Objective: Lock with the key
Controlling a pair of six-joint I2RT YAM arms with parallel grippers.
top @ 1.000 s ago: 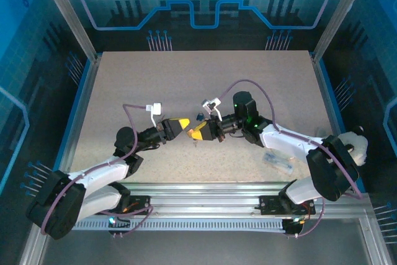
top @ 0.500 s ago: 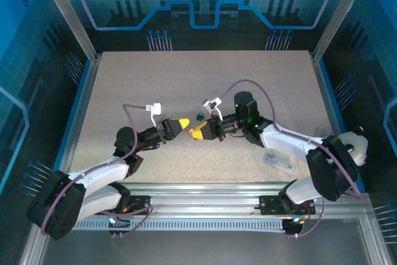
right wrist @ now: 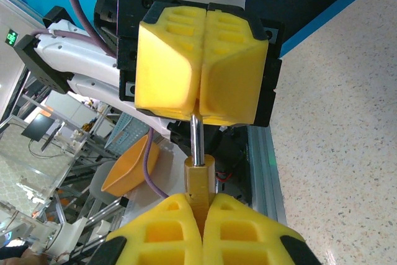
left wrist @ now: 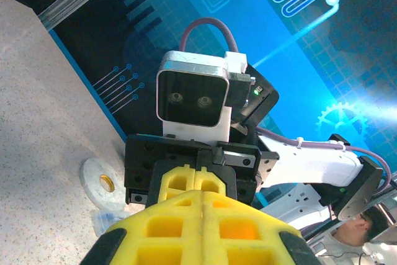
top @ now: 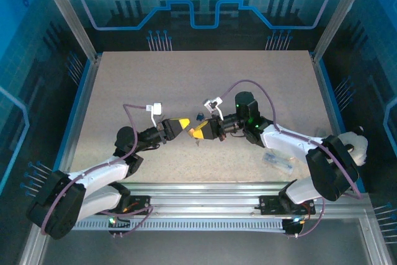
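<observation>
Near edge: both arm bases are bolted to the aluminium rail (top: 205,192), left arm on the left and right arm on the right.

Near right: a clear plastic packet (top: 279,161) lies flat on the table (top: 248,79), just beside the right forearm. Contents too small to tell.

Middle of table: the two arms reach in toward each other and meet tip to tip.
- Left gripper (top: 185,123): yellow fingers pressed together. In its own wrist view the pads (left wrist: 236,228) meet along a centre seam with no gap.
- Right gripper (top: 195,131): fingers closed too, pointing left at the other claw.

Right wrist view, the task's thing:
- A brass-coloured piece (right wrist: 200,181) sits clamped between the right gripper's (right wrist: 201,206) yellow fingers.
- A silver shaft (right wrist: 196,138) runs straight out of it into the seam of the left gripper (right wrist: 200,115), which is clamped on it.
- I cannot tell whether that shaft is the key or part of the lock.
- The assembly is held off the table, between the two claws.

Just beyond the grippers: a small dark-blue item (top: 197,116) on the table surface, apart from both claws.

Left wrist view: a white disc (left wrist: 101,182) with a gold centre lies on the table, left of the right gripper (left wrist: 193,178).
</observation>
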